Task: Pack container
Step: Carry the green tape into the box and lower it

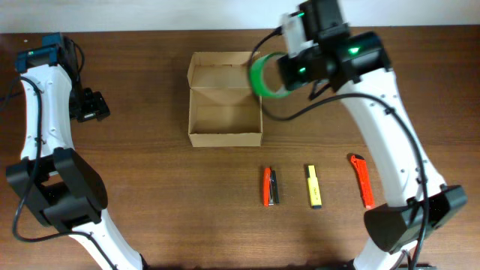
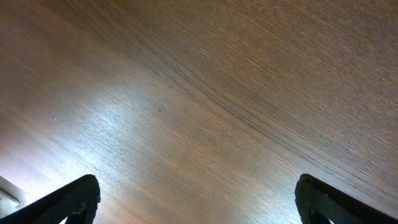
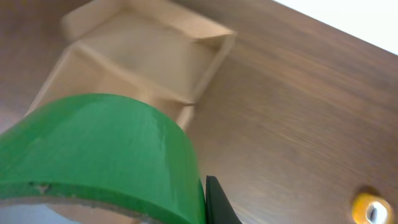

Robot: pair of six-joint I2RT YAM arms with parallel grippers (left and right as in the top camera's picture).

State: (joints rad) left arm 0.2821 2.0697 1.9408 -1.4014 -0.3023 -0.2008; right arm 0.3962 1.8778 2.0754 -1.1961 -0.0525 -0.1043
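Note:
The container (image 1: pixel 193 112) is an open brown cardboard box at the table's middle, with its flap lid folded back on the far side. My right gripper (image 1: pixel 283 71) is shut on a green tape roll (image 1: pixel 262 77) and holds it above the box's right far corner. In the right wrist view the roll (image 3: pixel 99 155) fills the lower left, one black finger (image 3: pixel 217 202) presses against it, and the container (image 3: pixel 205 59) lies beyond. My left gripper (image 1: pixel 91 106) hovers at the far left, open over bare wood (image 2: pixel 199 205).
In front of the box lie an orange marker (image 1: pixel 266 186) beside a dark pen (image 1: pixel 274 187), a yellow highlighter (image 1: pixel 314 186) and an orange cutter (image 1: pixel 361 180). A yellow item (image 3: pixel 371 208) shows at the right wrist view's lower right corner.

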